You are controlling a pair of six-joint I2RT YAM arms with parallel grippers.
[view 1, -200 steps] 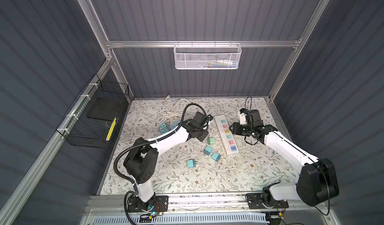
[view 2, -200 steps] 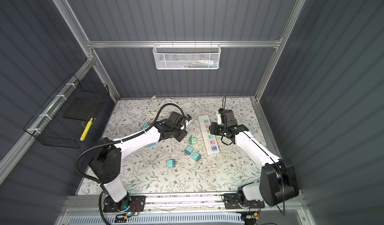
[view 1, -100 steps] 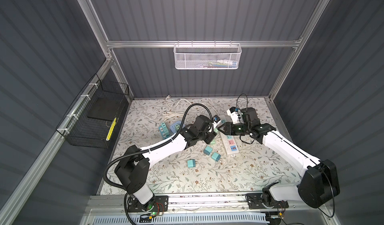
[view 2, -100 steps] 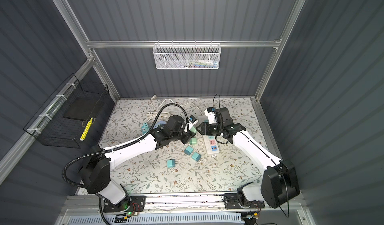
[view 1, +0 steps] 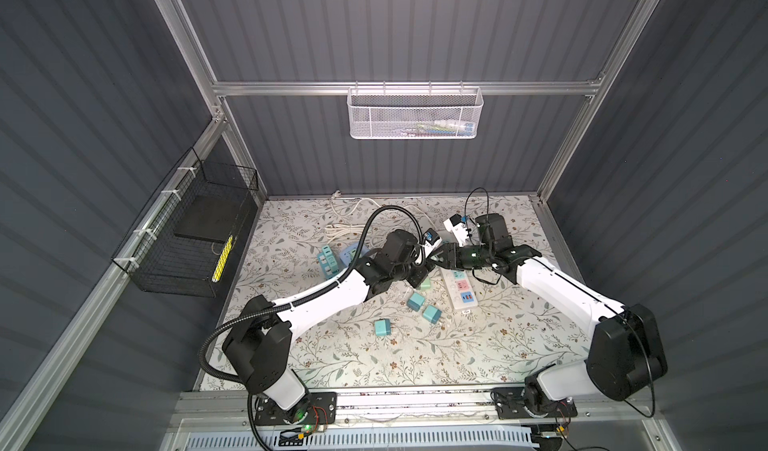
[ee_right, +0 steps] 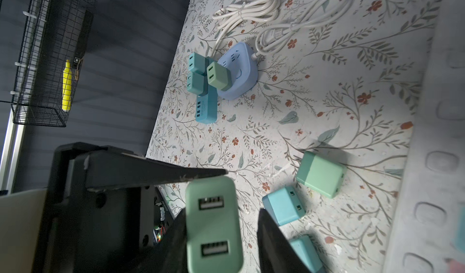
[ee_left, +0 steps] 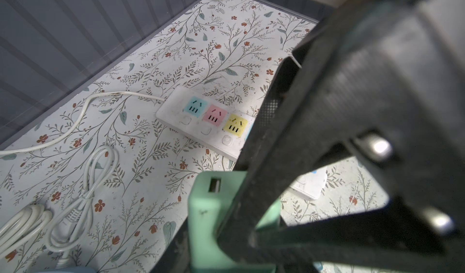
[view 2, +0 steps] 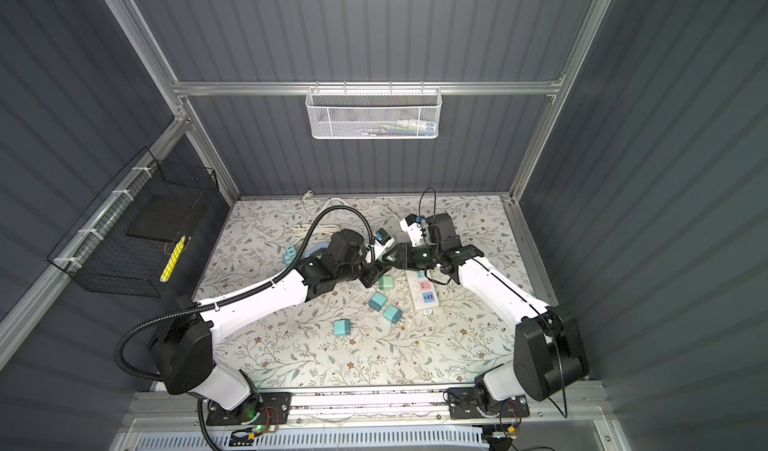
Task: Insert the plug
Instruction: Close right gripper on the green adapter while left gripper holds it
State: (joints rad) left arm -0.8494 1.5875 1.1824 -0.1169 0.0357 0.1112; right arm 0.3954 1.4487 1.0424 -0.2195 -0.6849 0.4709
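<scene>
Two arms meet over the floral surface (view 1: 374, 365), left arm (view 1: 324, 299) and right arm (view 1: 557, 286) together hiding the far half of the white power strip (view 1: 462, 293) in both top views. A coiled white cable (view 1: 341, 230) lies behind them. Four loose chargers (view 1: 415, 301) sit just beside the strip. My left tool (view 1: 428, 265) is clamped tight on the green plug (ee_right: 214, 224), clear of the surface near the strip. My right tool (ee_right: 221, 217) brackets it, jaws apart, a gap on one side.
</scene>
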